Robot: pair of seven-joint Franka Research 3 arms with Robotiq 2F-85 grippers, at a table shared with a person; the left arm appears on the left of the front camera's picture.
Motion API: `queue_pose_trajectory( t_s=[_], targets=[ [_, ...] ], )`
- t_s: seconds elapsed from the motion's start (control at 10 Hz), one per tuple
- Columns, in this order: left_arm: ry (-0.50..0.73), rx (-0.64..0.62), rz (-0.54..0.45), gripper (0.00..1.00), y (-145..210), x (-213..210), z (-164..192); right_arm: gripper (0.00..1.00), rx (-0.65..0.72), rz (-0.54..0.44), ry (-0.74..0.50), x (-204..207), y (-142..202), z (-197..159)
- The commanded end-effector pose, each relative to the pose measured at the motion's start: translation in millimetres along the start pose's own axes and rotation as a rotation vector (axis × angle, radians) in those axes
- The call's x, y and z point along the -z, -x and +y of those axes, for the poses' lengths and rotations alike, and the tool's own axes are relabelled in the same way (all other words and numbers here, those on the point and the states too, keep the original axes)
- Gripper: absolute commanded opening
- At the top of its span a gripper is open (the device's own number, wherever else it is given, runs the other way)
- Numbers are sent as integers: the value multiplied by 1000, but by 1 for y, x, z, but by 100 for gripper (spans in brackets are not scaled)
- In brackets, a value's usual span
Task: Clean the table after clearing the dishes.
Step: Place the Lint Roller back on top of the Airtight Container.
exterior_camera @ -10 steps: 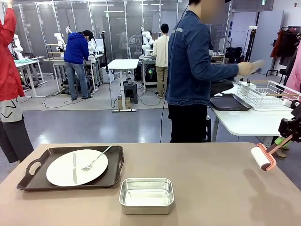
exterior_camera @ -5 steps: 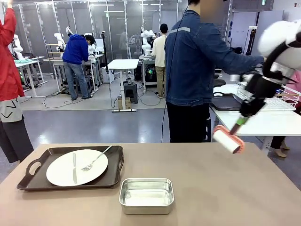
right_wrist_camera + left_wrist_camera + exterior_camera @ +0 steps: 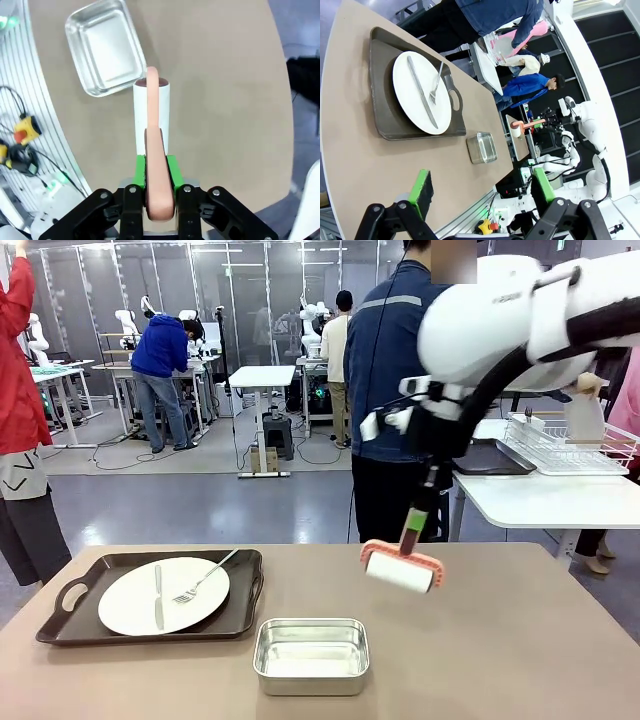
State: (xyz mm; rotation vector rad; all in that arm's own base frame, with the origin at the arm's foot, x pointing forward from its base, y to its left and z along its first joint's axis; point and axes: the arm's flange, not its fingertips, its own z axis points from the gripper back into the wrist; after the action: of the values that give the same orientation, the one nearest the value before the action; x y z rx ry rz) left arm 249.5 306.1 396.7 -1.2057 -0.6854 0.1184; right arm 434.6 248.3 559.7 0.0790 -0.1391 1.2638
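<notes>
On the left of the tan table (image 3: 500,660) a white plate (image 3: 163,596) with a knife and fork lies on a dark brown tray (image 3: 245,585). My right gripper (image 3: 430,478) hangs over the table's middle, shut on the pink handle of a lint roller (image 3: 400,570) whose white roll hovers well above the tabletop. From the right wrist, that gripper (image 3: 156,172) clamps the handle, and the roller (image 3: 151,112) points toward the steel pan (image 3: 107,47). My left gripper (image 3: 482,187) is open and holds nothing, off to the side of the plate (image 3: 421,92) and its tray (image 3: 382,107).
A small rectangular steel pan (image 3: 312,655) stands near the front edge, just right of the tray. A person in a denim jacket (image 3: 390,370) stands beyond the far edge, turned toward a white side table (image 3: 540,500) with a wire rack (image 3: 570,445).
My right arm has swung from the table's right edge leftward to its middle, carrying the lint roller along. The person has turned further toward the side table.
</notes>
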Motion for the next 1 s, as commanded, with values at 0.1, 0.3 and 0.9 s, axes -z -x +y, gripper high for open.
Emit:
queue_pose_trajectory(
  t_s=[0.1, 0.3, 0.9],
  targets=[
    [6, 4, -2, 100, 1, -2, -2, 21, -176, 80, 92, 11, -41, 17],
    [6, 4, -2, 100, 1, -2, -2, 21, -138, 65, 53, 10, -38, 29],
    [6, 4, -2, 100, 1, -2, -2, 21, -223, 47, 34, 20, -64, 25]
  ],
)
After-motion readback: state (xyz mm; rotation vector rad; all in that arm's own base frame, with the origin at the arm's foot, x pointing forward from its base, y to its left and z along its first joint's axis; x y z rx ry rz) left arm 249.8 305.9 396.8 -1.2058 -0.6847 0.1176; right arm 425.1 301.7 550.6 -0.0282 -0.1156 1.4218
